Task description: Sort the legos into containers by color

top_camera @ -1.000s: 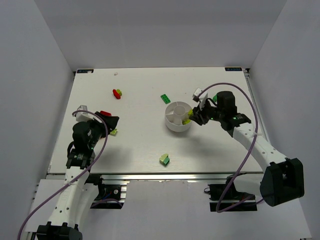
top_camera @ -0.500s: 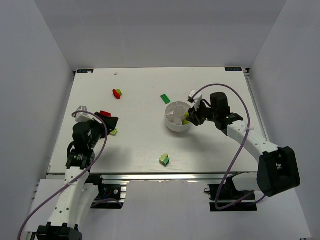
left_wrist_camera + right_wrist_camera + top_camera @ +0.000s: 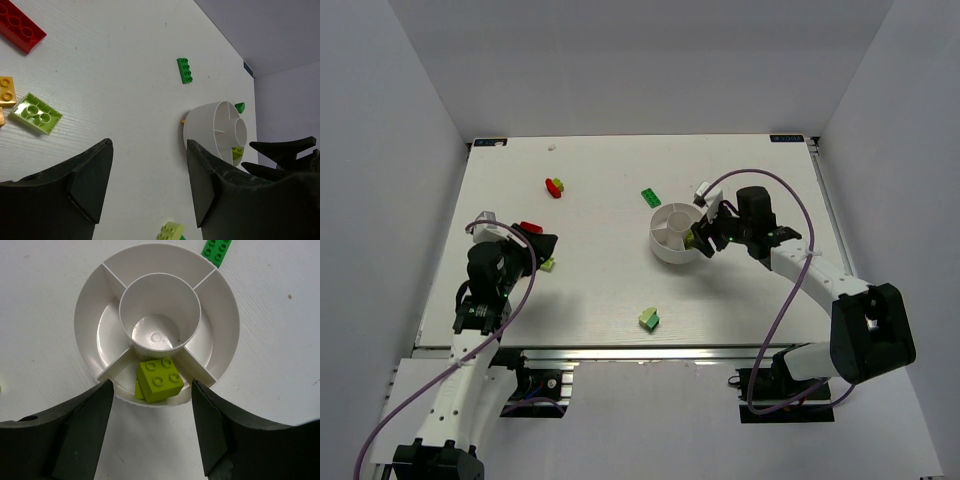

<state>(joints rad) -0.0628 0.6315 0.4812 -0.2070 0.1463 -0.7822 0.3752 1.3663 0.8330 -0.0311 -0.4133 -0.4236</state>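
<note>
Right wrist view: we are noting the right gripper (image 3: 151,386) having just spread, the lime brick (image 3: 160,380) lying released in the dish (image 3: 100,320), near side; left gripper (image 3: 149,150) hanging spread, empty.

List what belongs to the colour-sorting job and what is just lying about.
Job: round white plastic divided dish; lime studded brick in one wedge; dark green brick; red brick; flat lime brick; pale green brick.
Lying about: tiny white speck at the far edge.

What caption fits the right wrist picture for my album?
Open right hand over the white dish, with a lime brick lying in one wedge.
</note>
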